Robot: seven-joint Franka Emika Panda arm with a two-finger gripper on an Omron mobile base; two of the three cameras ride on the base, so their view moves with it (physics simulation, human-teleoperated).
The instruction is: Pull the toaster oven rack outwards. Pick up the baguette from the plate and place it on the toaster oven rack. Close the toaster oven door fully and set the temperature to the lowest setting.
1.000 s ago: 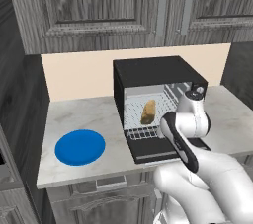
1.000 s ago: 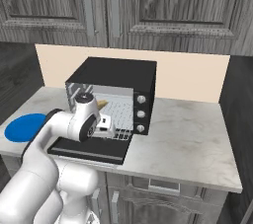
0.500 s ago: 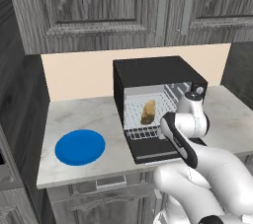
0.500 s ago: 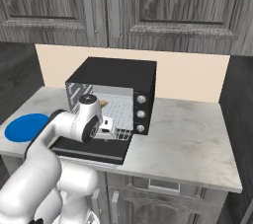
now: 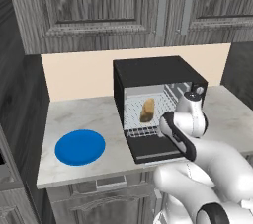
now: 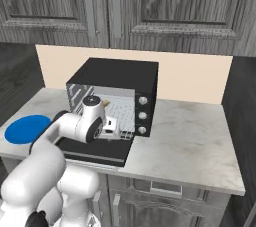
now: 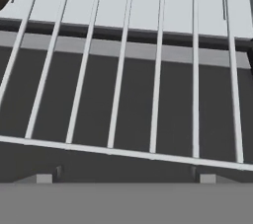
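The gripper [image 7: 126,177] is hanging low over the front edge of the toaster oven rack [image 7: 123,85], its two finger tips [image 7: 43,177] peeking up at 6 o'clock in the hand view and standing wide apart with nothing between them. The rack's thin silver bars are running from 6 toward 12 o'clock beneath the hand, with the front crossbar lying just ahead of the tips.

In the left base view the white arm is curling in from 4 o'clock, its wrist sitting over the toaster oven door [image 5: 154,149], which is lying flat open in front of the toaster oven [image 5: 158,72]. The baguette [image 5: 147,110] is lying on the rack inside the cavity. In the right base view three silver knobs [image 6: 143,115] are lining the oven's right face in a column.

The blue plate [image 5: 80,147] is sitting bare at 9 o'clock from the oven, well apart from it, on the pale marbled counter [image 6: 190,141]. A beige backsplash [image 6: 195,78] is running behind, with dark grey wood cabinets [image 5: 99,6] hanging above and matching drawers below.
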